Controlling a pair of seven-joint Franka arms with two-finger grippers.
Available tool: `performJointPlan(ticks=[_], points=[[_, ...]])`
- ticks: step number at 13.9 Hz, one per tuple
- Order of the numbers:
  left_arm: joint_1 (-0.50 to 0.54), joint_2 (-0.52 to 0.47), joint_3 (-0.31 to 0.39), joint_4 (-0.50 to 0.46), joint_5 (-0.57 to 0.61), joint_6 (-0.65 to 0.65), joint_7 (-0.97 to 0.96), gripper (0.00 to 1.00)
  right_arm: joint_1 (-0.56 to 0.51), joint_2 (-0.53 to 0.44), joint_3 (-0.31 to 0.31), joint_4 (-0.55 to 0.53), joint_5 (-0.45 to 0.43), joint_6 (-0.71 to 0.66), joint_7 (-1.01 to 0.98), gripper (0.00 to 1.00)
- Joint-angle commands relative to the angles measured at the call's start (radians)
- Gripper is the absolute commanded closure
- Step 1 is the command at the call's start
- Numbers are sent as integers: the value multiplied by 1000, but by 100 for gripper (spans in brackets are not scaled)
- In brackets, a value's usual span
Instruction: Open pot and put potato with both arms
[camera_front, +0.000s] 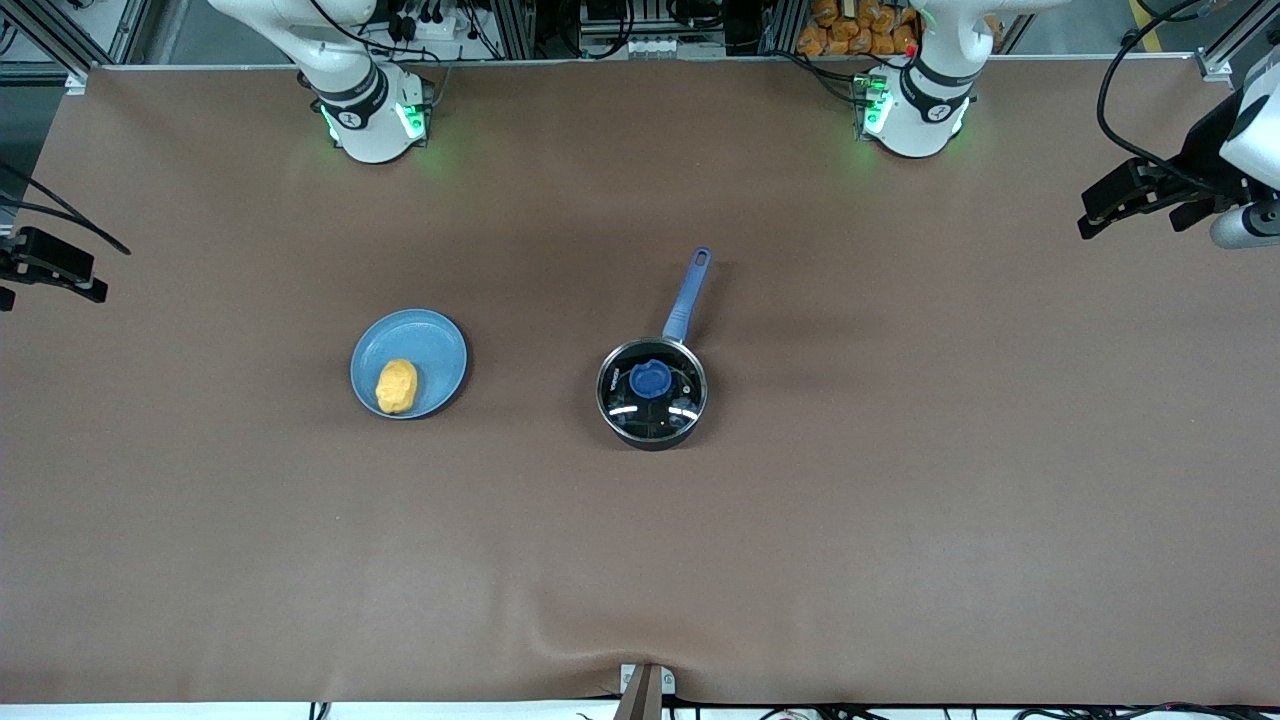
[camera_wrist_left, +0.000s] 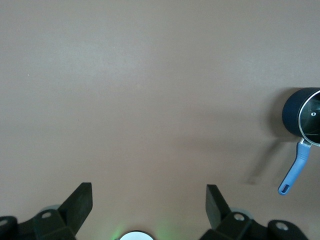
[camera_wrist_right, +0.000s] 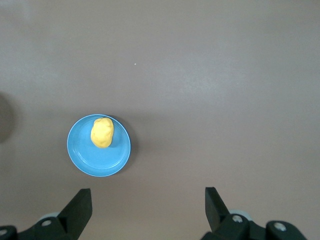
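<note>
Front view: potato (camera_front: 397, 385) clear of claws.

The potato (camera_front: 397, 386) lies on the plate (camera_front: 435, 335), well apart from the lidded pot (camera_front: 652, 392)

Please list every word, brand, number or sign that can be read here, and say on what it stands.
None can be read.
Pot lid: a small pale mark near the knob, too small to read.
Arm bases: a small round emblem, not legible.
</note>
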Motion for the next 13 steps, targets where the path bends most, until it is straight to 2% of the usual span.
performJointPlan(ticks=[1, 7, 10, 13], points=[[7, -4, -5, 9, 22, -18, 11, 0, 4, -10, -2, -18, 8, 21, -5, 0], [-13, 74, -19, 58, 10, -18, 24, 0, 4, -11, -2, -23, 8, 22, -5, 0], [-121, 136, -36, 63, 6, -2, -29, 0, 4, -14, -3, -32, 8, 24, -5, 0], [-247, 243, -37, 133, 5, 19, -170, 0, 4, -16, -3, -35, 8, 32, -5, 0]])
